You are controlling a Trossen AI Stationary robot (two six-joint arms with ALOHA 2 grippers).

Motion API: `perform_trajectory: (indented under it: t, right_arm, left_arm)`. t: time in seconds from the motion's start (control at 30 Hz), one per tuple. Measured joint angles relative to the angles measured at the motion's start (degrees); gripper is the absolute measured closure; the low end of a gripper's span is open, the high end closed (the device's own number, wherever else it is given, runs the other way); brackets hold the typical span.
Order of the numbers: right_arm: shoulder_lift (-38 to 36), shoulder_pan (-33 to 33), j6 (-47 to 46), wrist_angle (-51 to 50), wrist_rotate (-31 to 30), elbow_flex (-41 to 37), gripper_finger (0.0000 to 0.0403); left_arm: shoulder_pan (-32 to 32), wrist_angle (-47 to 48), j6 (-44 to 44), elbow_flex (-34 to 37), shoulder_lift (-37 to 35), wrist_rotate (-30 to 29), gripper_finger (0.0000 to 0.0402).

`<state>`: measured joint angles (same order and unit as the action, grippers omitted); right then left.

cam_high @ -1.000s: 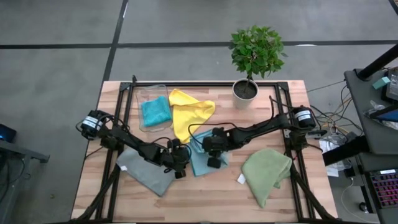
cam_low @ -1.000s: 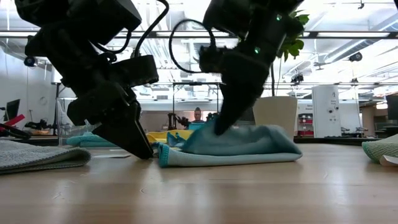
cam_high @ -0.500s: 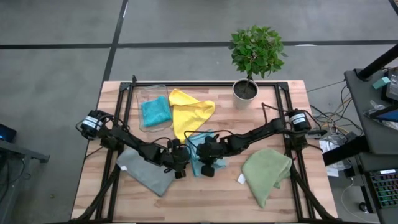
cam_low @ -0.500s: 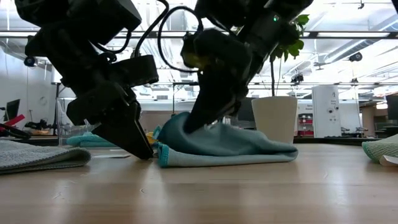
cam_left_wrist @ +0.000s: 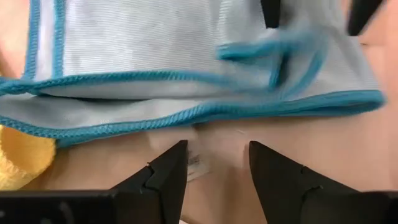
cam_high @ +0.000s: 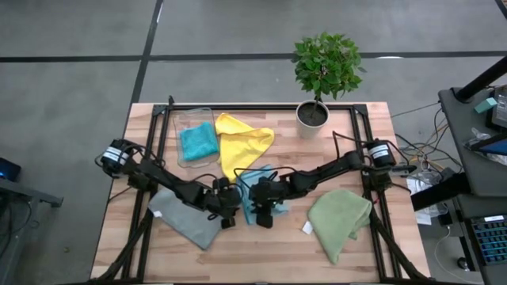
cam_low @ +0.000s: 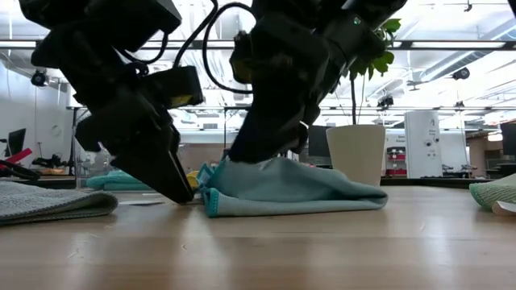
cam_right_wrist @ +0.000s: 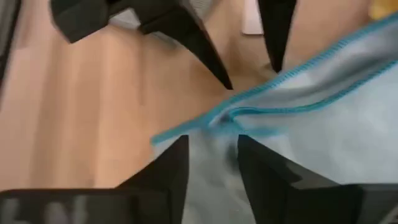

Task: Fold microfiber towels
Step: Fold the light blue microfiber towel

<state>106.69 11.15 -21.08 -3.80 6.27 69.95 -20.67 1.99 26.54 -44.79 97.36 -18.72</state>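
Right gripper (cam_high: 262, 214) has carried the light blue towel's (cam_low: 298, 187) edge over toward 9 o'clock and now loosens with jaws parted (fold laid, table centre), while the left gripper (cam_high: 225, 212) waits parted, empty, just beside.

Wooden bench (cam_high: 261, 253) carries a black metal frame (cam_high: 261, 106) along its far and side edges. Clear plastic bin (cam_high: 181, 120) sits near the far-left corner. White pot (cam_high: 312, 115) holding a small leafy plant (cam_high: 326, 63) stands by the far edge, toward the right corner. Low view: same pot (cam_low: 356, 153) seen behind, room with ceiling lights (cam_low: 451, 48) beyond.
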Motion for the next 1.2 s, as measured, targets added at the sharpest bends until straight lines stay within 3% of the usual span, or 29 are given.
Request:
perform_trajectory:
  t: [0.2, 0.4, 0.63, 0.7, 0.83, 1.03, 1.2]
  right_arm:
    - [-1.1, 1.0, 0.7, -0.1, 0.2, 0.0, 0.0232]
    - [-3.7, 1.0, 4.2, -4.0, -1.7, 0.0, 0.0242]
    - [-4.1, 1.0, 8.3, -4.9, -18.7, -1.3, 0.0285]
    - [-3.6, 0.7, 8.6, -1.7, -20.9, -2.7, 0.0305]
    - [-2.0, 0.6, 7.6, 5.9, -17.6, -6.5, 0.0348]
    - [1.0, 2.5, 5.5, 21.2, -5.3, -10.0, 0.0391]
    - [2.4, 4.6, 6.4, 21.6, -5.8, -9.3, 0.0394]
  left_arm:
    - [0.0, 3.7, 0.1, -0.1, -2.3, 0.7, 0.0246]
    - [0.0, 3.7, -0.4, -0.2, -5.5, 0.7, 0.0246]
    - [0.0, 3.4, -0.4, -0.1, -7.2, 0.5, 0.0246]
    - [0.0, 2.9, -0.4, -0.1, -6.9, 0.3, 0.0246]
    - [0.0, 3.0, -0.3, 0.0, -6.6, 0.2, 0.0246]
    - [0.1, 2.8, -0.4, -0.1, -6.6, -1.3, 0.0246]
    - [0.2, 2.9, -0.3, -0.1, -6.6, -1.3, 0.0246]
